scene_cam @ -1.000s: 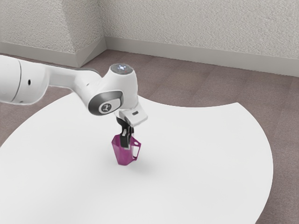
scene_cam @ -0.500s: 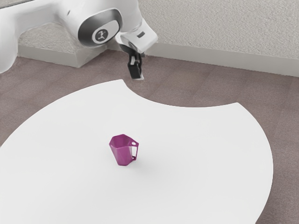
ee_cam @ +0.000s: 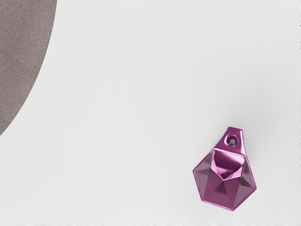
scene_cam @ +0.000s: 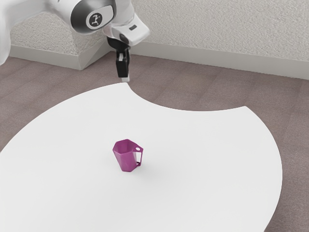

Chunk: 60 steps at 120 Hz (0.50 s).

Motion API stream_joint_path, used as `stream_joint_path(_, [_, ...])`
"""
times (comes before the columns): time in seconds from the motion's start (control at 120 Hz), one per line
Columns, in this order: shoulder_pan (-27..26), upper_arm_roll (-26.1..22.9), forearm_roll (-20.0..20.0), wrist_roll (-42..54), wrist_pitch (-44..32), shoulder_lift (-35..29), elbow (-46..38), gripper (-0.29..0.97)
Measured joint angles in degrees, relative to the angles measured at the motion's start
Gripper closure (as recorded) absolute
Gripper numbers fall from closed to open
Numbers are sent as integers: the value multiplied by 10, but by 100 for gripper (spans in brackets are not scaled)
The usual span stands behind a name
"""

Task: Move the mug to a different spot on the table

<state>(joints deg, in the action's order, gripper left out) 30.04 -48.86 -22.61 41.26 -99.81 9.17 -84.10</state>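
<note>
Your hand (scene_cam: pixel 124 76) is pulling away toward 12 o'clock of the mug (scene_cam: pixel 128 155), its spread unreadable, so you're keeping clear and leaving it upright on the surface (scene_cam: pixel 217 169).

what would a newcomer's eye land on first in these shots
The purple mug stands out first: it sits upright and alone near the middle of the white table, with its handle toward the exterior view's right. Next comes the end effector, which hangs high toward the exterior view's upper left, well apart from the mug and holding nothing.
</note>
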Motion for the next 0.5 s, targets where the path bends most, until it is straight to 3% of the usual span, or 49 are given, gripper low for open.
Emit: stream_joint_path(0.5, [0,0,0,1,12,0,0,0])
